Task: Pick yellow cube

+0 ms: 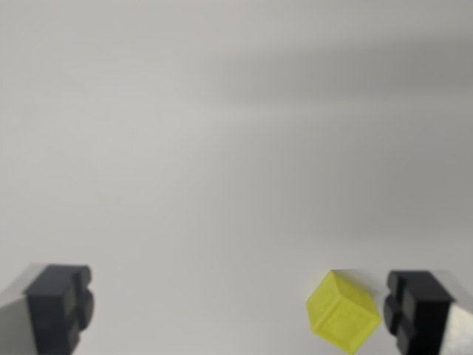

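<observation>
A small yellow cube (343, 311) lies on the pale grey surface near the wrist view's lower right, turned so one corner points up. My gripper (236, 310) is open, its two black fingertips at the bottom of the picture, one at the left (60, 303) and one at the right (415, 307). The cube sits between the fingers, close beside the inner face of the right one and far from the left one. Whether it touches the right fingertip I cannot tell.
A plain light grey surface (222, 148) fills the view, with soft dark shadow bands across the upper right.
</observation>
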